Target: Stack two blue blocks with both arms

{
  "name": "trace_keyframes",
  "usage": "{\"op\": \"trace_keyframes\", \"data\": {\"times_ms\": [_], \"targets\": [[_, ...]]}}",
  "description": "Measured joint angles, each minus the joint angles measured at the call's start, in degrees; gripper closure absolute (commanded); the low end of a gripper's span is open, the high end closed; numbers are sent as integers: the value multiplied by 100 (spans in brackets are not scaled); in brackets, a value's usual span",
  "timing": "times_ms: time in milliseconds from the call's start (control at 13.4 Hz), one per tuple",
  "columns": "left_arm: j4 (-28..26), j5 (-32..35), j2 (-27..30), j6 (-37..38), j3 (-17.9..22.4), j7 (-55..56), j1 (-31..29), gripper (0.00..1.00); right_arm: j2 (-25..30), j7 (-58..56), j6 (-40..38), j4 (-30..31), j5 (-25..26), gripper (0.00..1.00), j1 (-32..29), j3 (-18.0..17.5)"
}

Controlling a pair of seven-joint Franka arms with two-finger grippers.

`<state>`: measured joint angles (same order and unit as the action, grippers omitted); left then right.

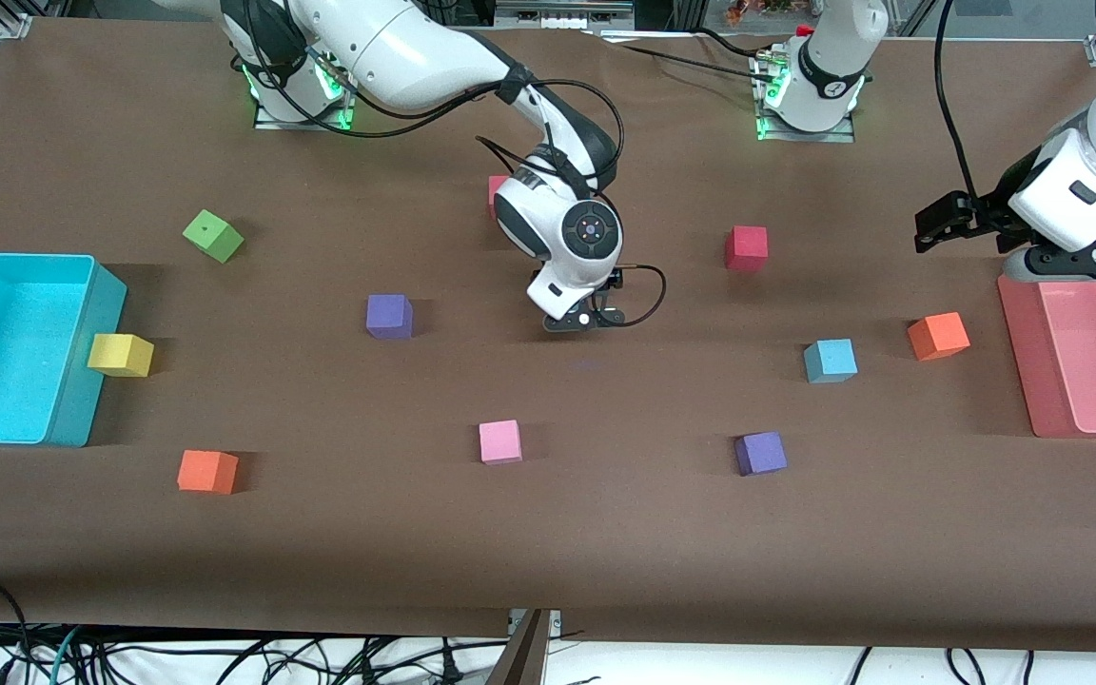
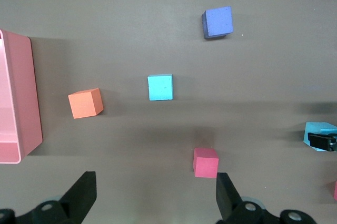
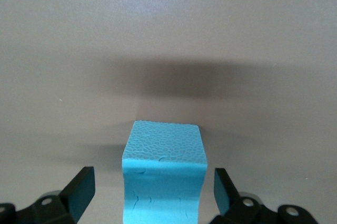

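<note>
One blue block (image 1: 831, 361) sits on the table toward the left arm's end, beside an orange cube (image 1: 938, 336); it also shows in the left wrist view (image 2: 160, 87). The second blue block (image 3: 163, 171) sits between the fingers of my right gripper (image 3: 152, 179), which is open with a gap on each side of it. In the front view my right gripper (image 1: 588, 319) is low at the table's middle and hides that block. The left wrist view shows a piece of that block (image 2: 317, 132). My left gripper (image 1: 933, 228) is open and empty, up near the pink tray (image 1: 1019, 352).
A cyan bin (image 1: 6, 347) stands at the right arm's end with a yellow cube (image 1: 120, 354) against it. Purple cubes (image 1: 389, 316) (image 1: 760, 453), a red cube (image 1: 746, 247), a pink cube (image 1: 499, 441), an orange cube (image 1: 207, 471) and a green cube (image 1: 213, 235) lie scattered.
</note>
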<state>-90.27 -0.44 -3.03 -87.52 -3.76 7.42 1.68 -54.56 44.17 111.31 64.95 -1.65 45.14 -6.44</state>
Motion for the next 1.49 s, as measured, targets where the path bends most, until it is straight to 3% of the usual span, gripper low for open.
{"op": "trace_keyframes", "data": {"times_ms": [298,893,1265,1488], "targets": [[-130,0,-43,-222,3,0,-1,0,69,-7,-155,-185,0,0,-84,51],[-422,0,-68,-630,14,0,-6,0,945,-58,-540,-264,-97,0,-259,46],[-422,0,-31,-636,17,0,-9,0,1232,-977,-595,-261,-127,0,-361,71],[-635,3,-59,-856,13,0,-8,0,1260,-1810,-445,-109,-611,0,-455,114]]}}
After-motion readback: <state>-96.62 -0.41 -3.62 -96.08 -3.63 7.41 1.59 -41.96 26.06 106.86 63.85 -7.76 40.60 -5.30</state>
